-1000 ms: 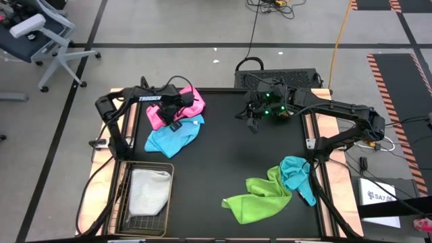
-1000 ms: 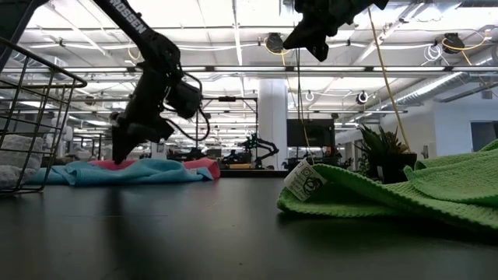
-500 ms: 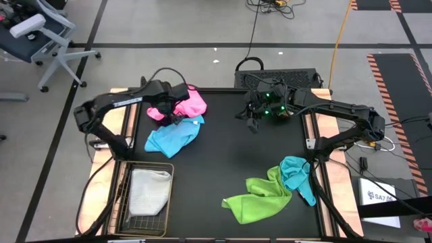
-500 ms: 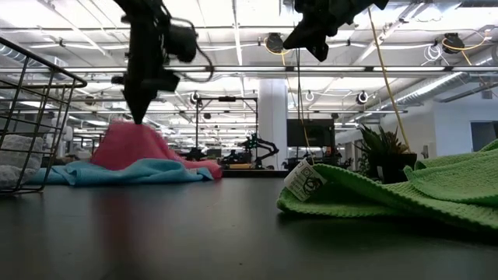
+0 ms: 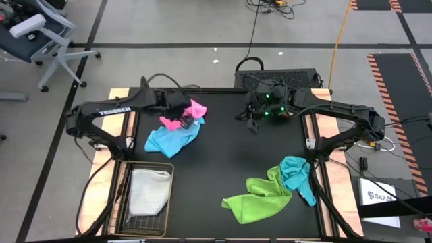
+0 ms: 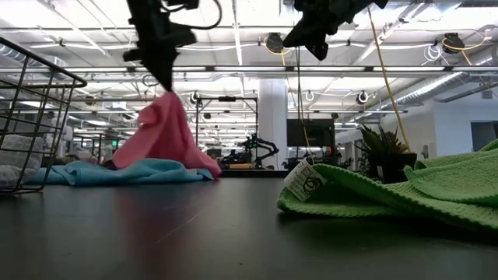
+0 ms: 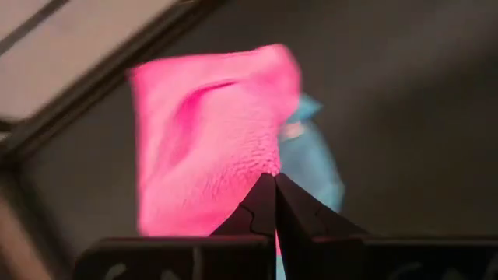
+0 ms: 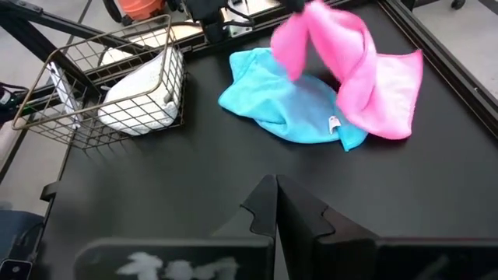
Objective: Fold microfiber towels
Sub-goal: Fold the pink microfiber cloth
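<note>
The left arm reaches across the far left part of the table; its left gripper (image 5: 177, 113) is high up, fingers pinched tight together; the right arm bends over the far side, and its right gripper (image 5: 254, 125) hangs in the air, fingers closed.

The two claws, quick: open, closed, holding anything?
Left gripper: closed on the pink towel, lifting it.
Right gripper: closed, holding nothing.
</note>
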